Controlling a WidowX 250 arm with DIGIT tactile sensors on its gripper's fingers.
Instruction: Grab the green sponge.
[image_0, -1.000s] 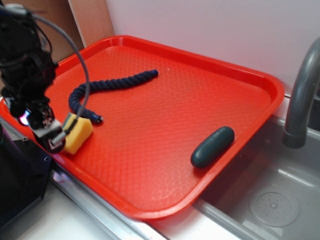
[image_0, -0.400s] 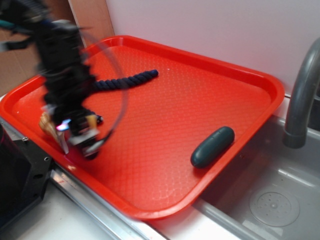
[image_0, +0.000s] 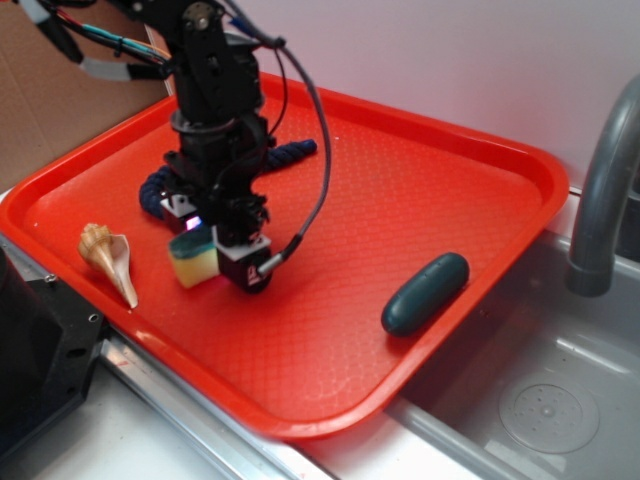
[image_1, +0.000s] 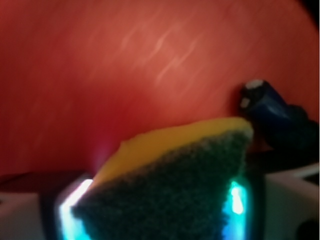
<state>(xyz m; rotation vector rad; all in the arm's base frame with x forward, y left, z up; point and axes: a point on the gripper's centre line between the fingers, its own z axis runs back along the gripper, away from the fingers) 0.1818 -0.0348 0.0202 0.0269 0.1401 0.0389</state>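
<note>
In the exterior view the hand stood low over the left half of the red tray, and the green sponge sat between its fingers, its yellow foam showing with a pale teal layer on top; whether the sponge was clear of the tray floor or resting on it could not be told from this angle. A dark blue rope curled just behind the arm, a seashell lay near the tray's left rim beside the sponge but apart from it, and a dark green capsule lay well apart toward the right rim, next to the sink and faucet. In the wrist view the green sponge filled the lower frame, scouring face toward the camera and yellow foam above, lit at both sides by the finger pads, so the hand was pinching it; the blue rope end showed at the right. To do the step well, it seemed best to keep the pinch firm, since soft foam gives and could slip, and to raise it straight up, staying off the rope and the seashell.
</note>
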